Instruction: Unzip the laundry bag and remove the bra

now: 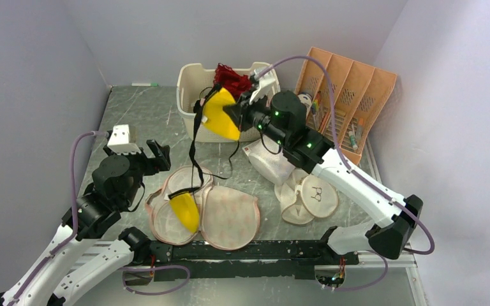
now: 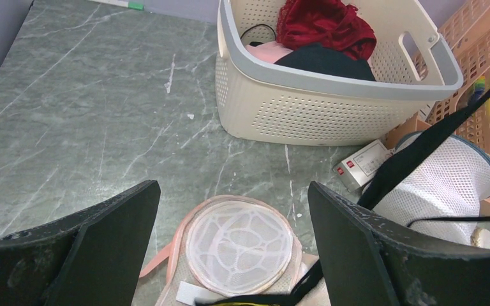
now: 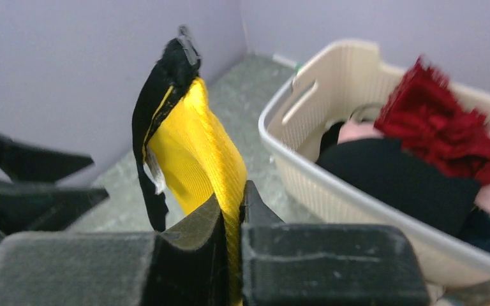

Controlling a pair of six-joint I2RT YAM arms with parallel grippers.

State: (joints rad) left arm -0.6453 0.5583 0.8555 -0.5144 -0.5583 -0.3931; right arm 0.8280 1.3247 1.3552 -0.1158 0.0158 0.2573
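Note:
The laundry bag lies unzipped and spread flat on the table near the front; its whitish mesh lobe shows in the left wrist view. My right gripper is shut on one yellow cup of the bra and holds it high, in front of the basket; the cup is pinched between the jaws in the right wrist view. The other yellow cup still rests on the open bag, joined by a black strap. My left gripper is open and empty, above the bag's left lobe.
A cream basket with a red lacy garment stands at the back. A white mesh dome bag and round white flat bags lie right of centre. An orange rack leans at the back right.

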